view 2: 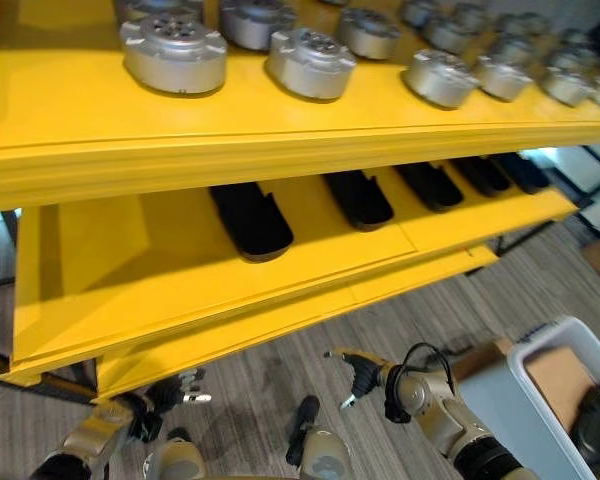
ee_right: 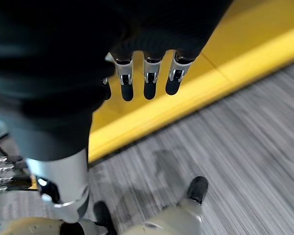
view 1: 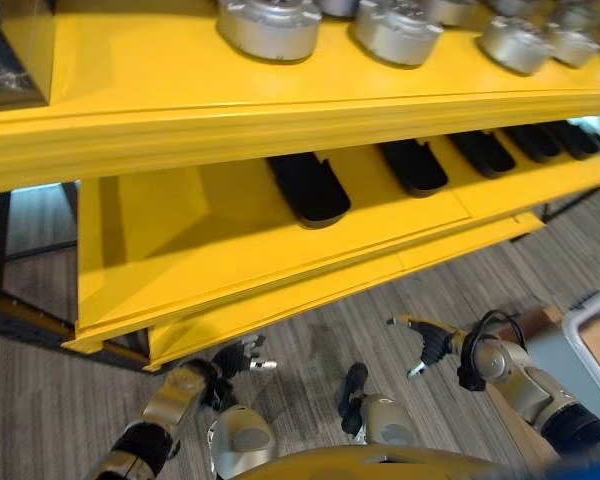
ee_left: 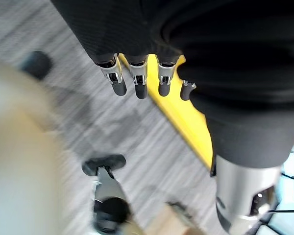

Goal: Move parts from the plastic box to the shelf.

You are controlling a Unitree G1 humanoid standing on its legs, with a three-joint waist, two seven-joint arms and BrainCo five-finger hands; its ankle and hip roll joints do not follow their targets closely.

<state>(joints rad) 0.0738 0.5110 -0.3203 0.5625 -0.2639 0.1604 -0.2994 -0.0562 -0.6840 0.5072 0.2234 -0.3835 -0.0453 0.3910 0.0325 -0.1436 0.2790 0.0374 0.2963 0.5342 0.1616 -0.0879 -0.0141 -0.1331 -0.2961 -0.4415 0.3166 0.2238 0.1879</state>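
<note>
Bright yellow shelf [view 2: 280, 130] all over, top board and lower board alike, with silver-grey round metal parts [view 2: 175, 50] lined along the top and glossy black trays [view 2: 252, 222] on the board below; the floor [view 1: 580, 250] is grey with a streaky wood-grain pattern, and at the right sits a pale grey-white plastic box [view 2: 555, 345] with a brown inside and something black in it

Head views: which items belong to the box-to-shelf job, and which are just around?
Job:
- yellow shelf
- black trays on its lower level
- plastic box at lower right
- left robot hand and right robot hand, both empty

Just around:
- silver round parts on the top level
- cardboard beside the box
</note>
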